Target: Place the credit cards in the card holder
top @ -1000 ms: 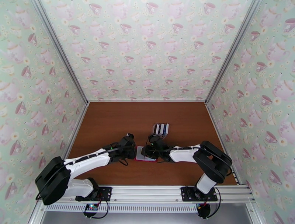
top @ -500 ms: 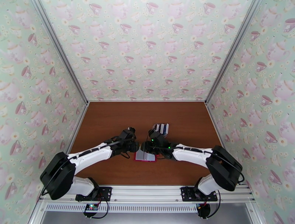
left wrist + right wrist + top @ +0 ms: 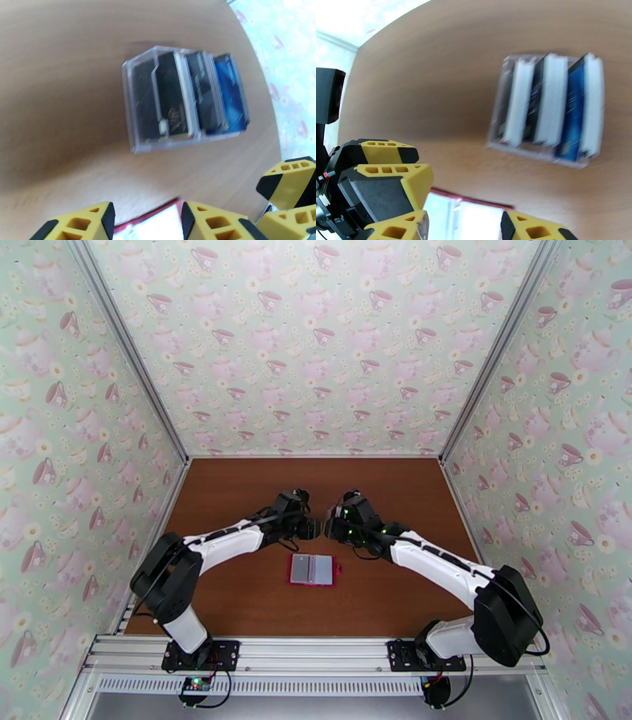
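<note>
The card holder (image 3: 313,569) lies open and flat on the brown table, red-rimmed with a pale inside; its edge also shows at the bottom of both wrist views (image 3: 152,221) (image 3: 474,211). The credit cards (image 3: 185,96) (image 3: 549,106), black, white and blue, stand on edge in a clear plastic rack (image 3: 136,148) just beyond both grippers. My left gripper (image 3: 310,528) (image 3: 146,209) is open and holds nothing. My right gripper (image 3: 332,528) (image 3: 464,223) faces it tip to tip, also open with nothing in it. Both hover between the card holder and the rack.
Patterned walls enclose the table on three sides. In the top view the right wrist (image 3: 355,512) hangs over the rack's spot. The right gripper's yellow fingers (image 3: 290,189) show in the left wrist view, and the left gripper's fingers (image 3: 383,173) in the right wrist view.
Both arms have drawn away from the card holder toward the far side, near the rack. Both grippers have opened wider. The card holder now lies uncovered on the table.
</note>
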